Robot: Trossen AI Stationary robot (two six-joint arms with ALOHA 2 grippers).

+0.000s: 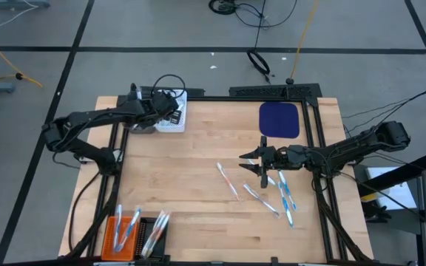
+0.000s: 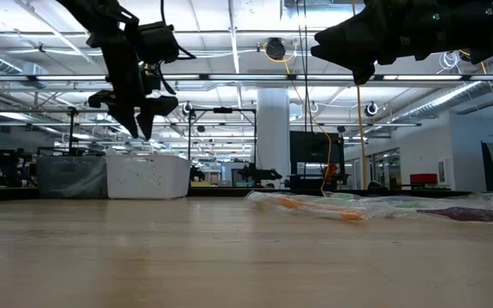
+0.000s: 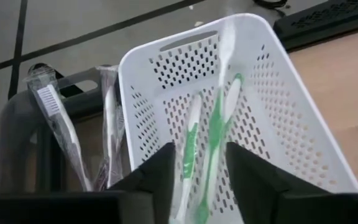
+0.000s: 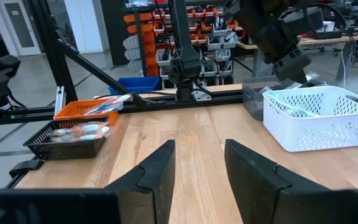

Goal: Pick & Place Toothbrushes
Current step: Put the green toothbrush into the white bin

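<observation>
**Left Gripper Over White Basket; Right Gripper Beside Loose Toothbrushes**

High view: The left gripper (image 1: 170,114) was positioned over the white basket (image 1: 174,120) at the table's far left corner. The right gripper (image 1: 251,162) hovered mid-table, with its fingers parted and nothing between them. The loose toothbrushes (image 1: 276,193) lay scattered on the wood just beside and nearward of it, well apart from the left arm. Most had their long axes running diagonally. The right arm was judged the nearer for the coming pick. An orange basket (image 1: 118,230) and a black basket (image 1: 154,235) at the near left edge held further brushes.

Low view: The left gripper hung above the white basket. The wrapped brushes lay flat on the table.

Left wrist view: The fingers (image 3: 157,177) stood apart and empty. Green-handled toothbrushes (image 3: 213,130) lay lengthwise inside the white basket, directly beyond the gap.

Right wrist view: The fingers (image 4: 160,168) were spread over bare wood. No brush lay between them.
</observation>
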